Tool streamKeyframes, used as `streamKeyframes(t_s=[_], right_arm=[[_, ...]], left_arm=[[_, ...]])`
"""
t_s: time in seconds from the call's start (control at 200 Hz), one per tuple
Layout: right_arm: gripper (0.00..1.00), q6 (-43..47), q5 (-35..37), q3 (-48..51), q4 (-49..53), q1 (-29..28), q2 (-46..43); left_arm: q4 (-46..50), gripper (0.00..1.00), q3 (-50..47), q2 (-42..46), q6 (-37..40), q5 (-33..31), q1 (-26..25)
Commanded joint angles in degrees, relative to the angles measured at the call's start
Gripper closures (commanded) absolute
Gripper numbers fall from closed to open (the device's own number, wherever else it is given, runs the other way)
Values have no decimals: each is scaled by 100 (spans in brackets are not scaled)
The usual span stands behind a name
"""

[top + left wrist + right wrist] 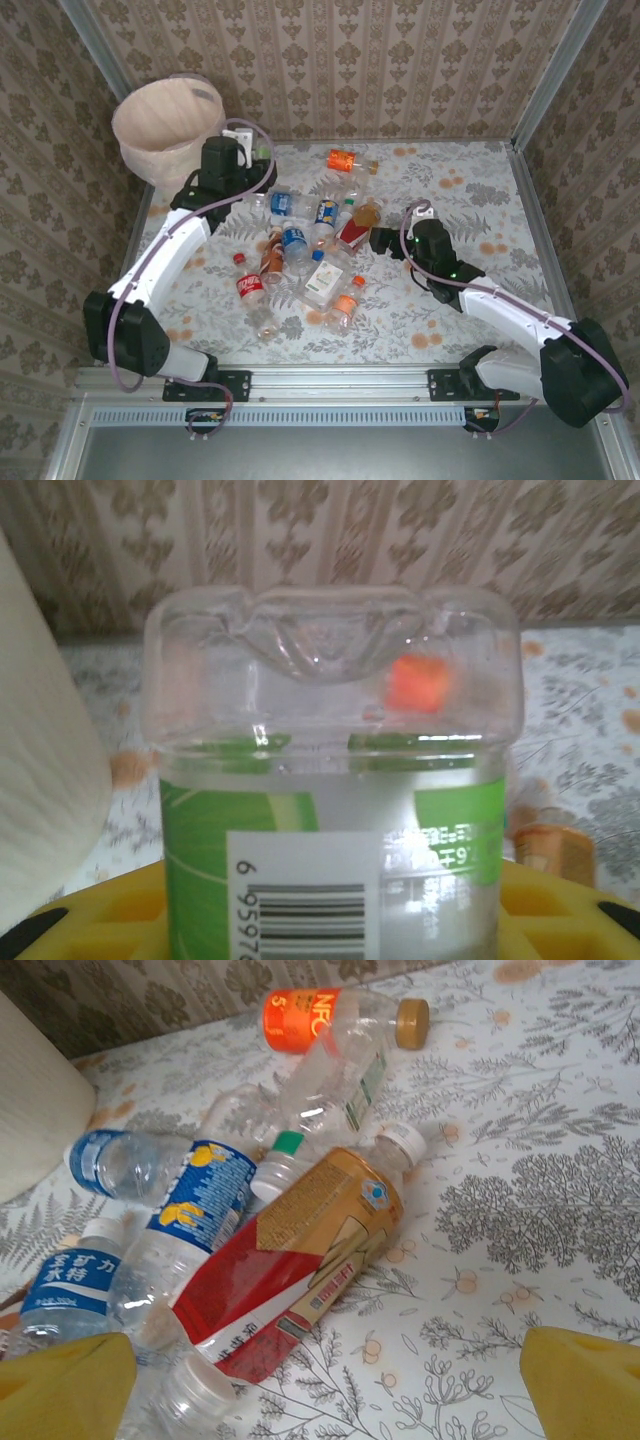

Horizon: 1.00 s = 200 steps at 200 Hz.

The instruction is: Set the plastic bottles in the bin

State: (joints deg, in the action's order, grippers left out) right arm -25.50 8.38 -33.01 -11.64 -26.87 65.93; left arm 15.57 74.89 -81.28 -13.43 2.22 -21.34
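Gripping a clear plastic bottle with a green label (330, 810), the left gripper (243, 142) is hovering just beside the tall round cream-beige plastic bin (165, 158). The right gripper (378, 240) is holding its jaws wide, well right of the bin, near a crushed red-and-gold plastic bottle (300, 1260). Other plastic bottles (295, 240) are lying on the floral-patterned table (470, 200).

Left arm (165, 250) stretched far forward, left gripper (240, 147) closed on a green-labelled bottle (330, 780) between yellow pads (100, 910). Right arm (500, 305) bent inward at mid-table, right gripper (320, 1380) angled downward, yellow fingertips (585, 1375) spread wide, nothing between them.
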Motion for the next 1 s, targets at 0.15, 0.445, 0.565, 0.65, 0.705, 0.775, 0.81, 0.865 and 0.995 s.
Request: streamKeyframes(t_s=[0.15, 0.445, 0.565, 0.65, 0.705, 0.775, 0.81, 0.865, 0.995], right_arm=[[0, 156, -400, 215, -579, 15, -299], [0, 180, -417, 321, -595, 15, -523], [0, 198, -477, 373, -612, 15, -628], [0, 232, -640, 405, -695, 15, -701], [0, 261, -826, 417, -756, 13, -747], [0, 297, -1083, 419, -821, 14, -791], [0, 295, -1164, 421, -846, 9, -809], [0, 292, -1249, 434, -856, 11, -823], [0, 261, -1237, 482, -884, 14, -854]], left_arm=[[-400, 56, 907, 120, 706, -236, 24], [-297, 57, 2050, -361, 1329, -1634, 216], [-138, 57, 2431, -640, 1726, -2372, 218], [-166, 57, 2551, -827, 1914, -2637, 340], [-177, 57, 2629, -941, 1972, -2708, 475], [-177, 57, 2738, -1086, 2036, -2746, 673], [-186, 57, 2798, -1154, 2053, -2763, 776], [-180, 57, 2883, -1258, 2060, -2754, 911], [-233, 56, 3048, -1498, 2061, -2545, 1252]])
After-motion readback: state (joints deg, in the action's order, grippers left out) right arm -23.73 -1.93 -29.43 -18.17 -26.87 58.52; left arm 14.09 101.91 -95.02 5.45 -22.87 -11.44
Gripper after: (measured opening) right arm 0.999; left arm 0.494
